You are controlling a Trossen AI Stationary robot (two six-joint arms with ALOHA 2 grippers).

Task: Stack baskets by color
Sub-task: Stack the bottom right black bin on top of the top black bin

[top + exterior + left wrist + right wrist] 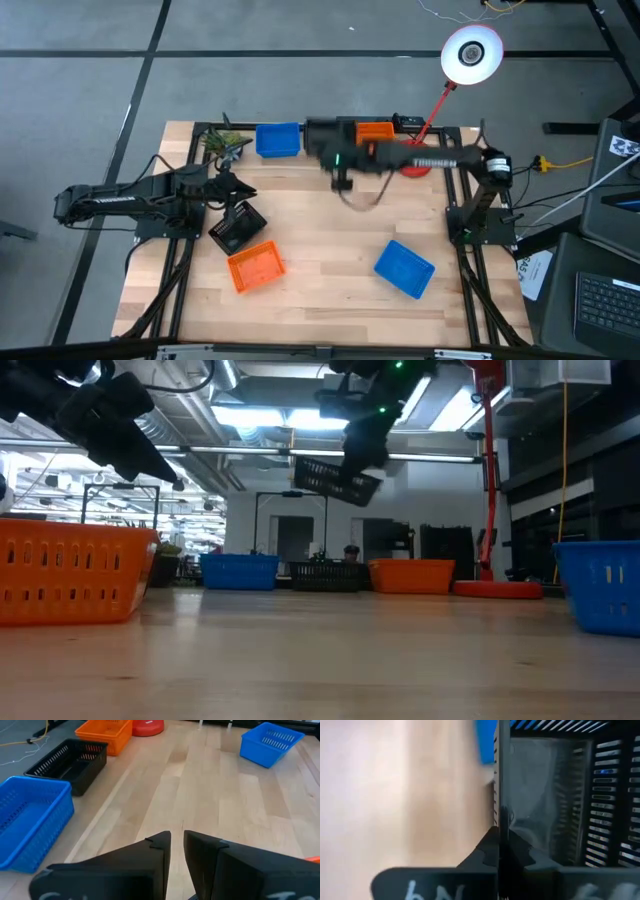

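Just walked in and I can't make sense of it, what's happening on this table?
The right gripper has its jaws shut on one wall of a black mesh basket and holds it in the air over the back of the table. The left gripper hangs empty over the left side. An orange basket and a blue basket lie apart near the front.

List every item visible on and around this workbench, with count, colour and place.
Blue plastic baskets: 2, blue; back edge, front right.
Orange plastic baskets: 2, orange; back edge, front left.
Black mesh baskets: 3, black; back row, beside the left arm, one lifted.
Desk lamp: 1, red; back right.
Potted plant: 1, green; back left.
Wooden table: 1, light.
Left gripper: empty, slightly open.
Right gripper: clamped on the lifted basket.
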